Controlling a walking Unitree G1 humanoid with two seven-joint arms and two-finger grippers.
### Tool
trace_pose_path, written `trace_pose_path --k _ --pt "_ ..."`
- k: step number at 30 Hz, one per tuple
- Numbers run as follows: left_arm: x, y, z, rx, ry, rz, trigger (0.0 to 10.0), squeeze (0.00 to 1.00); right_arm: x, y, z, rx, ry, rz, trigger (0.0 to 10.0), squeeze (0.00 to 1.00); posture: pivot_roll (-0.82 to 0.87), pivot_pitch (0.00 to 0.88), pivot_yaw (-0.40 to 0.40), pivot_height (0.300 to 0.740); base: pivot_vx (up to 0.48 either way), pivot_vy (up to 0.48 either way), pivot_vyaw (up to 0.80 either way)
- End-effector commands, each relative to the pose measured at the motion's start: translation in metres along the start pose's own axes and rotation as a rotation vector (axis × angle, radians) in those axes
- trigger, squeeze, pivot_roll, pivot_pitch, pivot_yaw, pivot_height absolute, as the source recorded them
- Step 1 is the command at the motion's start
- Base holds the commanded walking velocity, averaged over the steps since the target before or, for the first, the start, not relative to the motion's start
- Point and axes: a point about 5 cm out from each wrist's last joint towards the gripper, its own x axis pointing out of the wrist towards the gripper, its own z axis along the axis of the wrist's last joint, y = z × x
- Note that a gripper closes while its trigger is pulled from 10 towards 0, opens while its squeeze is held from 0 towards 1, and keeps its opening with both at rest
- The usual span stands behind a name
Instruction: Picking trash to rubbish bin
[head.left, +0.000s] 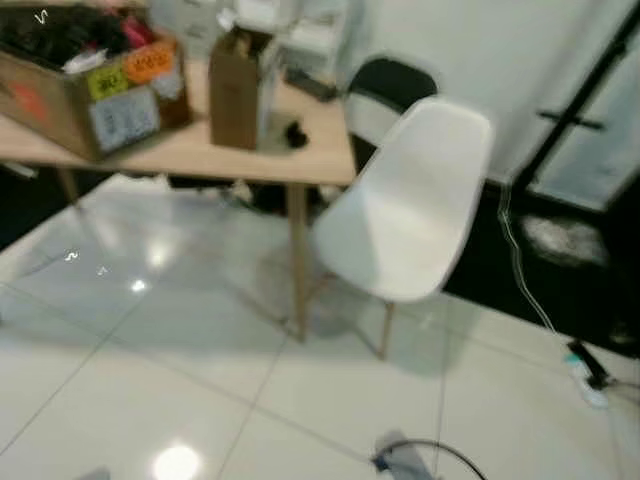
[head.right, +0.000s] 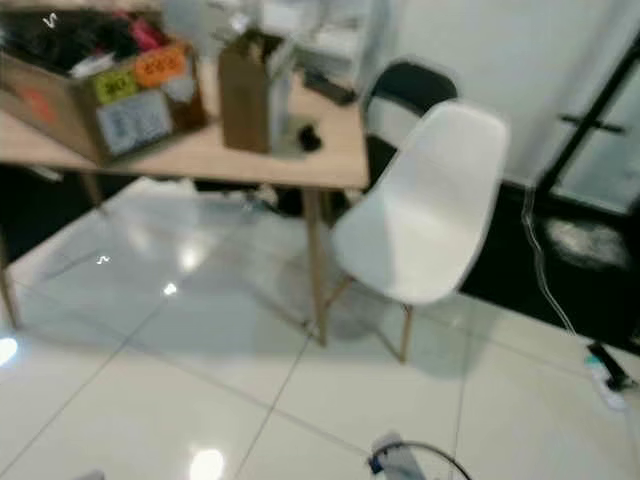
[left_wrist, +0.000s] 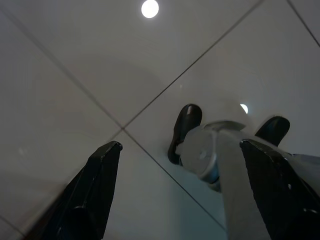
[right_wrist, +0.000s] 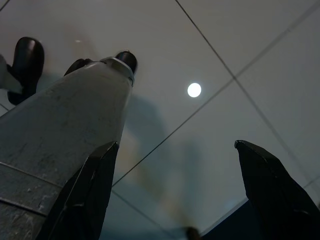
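Cardboard box (head.left: 85, 95) labels blurred (its left cut off).

— What is carrying things here?

— A light wooden table (head.left: 190, 152) on thin legs, and the glossy white tiled floor (head.left: 150, 390) under it.

— What sits on the table?

— An open cardboard box (head.left: 75, 95) with coloured stickers, packed with dark items, at the robot's left. Beside it stands a brown paper bag (head.left: 235, 90), upright, and just beside that a small black object (head.left: 295, 133), too blurred to name.

— And on the floor?

— A white chair (head.left: 405, 205) stands at the table's corner. A white power strip (head.left: 585, 375) lies far right, with a white cable (head.left: 520, 265) running to it.
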Motion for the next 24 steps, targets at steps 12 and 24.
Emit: trace_pose_path --k 12,24 --pt "-0.0016 -0.0024 -0.0140 0.014 0.024 0.006 10.0 0.00 0.0001 0.0075 -0.0116 -0.016 0.063 0.028 10.0 0.00 0.17 0.068 -0.050 0.740 0.000 0.000 -0.80" --pt "-0.0021 0.0055 -0.0110 0.054 0.021 0.042 10.0 0.00 0.0000 0.0071 -0.0122 -0.015 0.068 0.027 10.0 0.00 0.17 0.070 -0.042 0.740 0.000 0.000 -0.80"
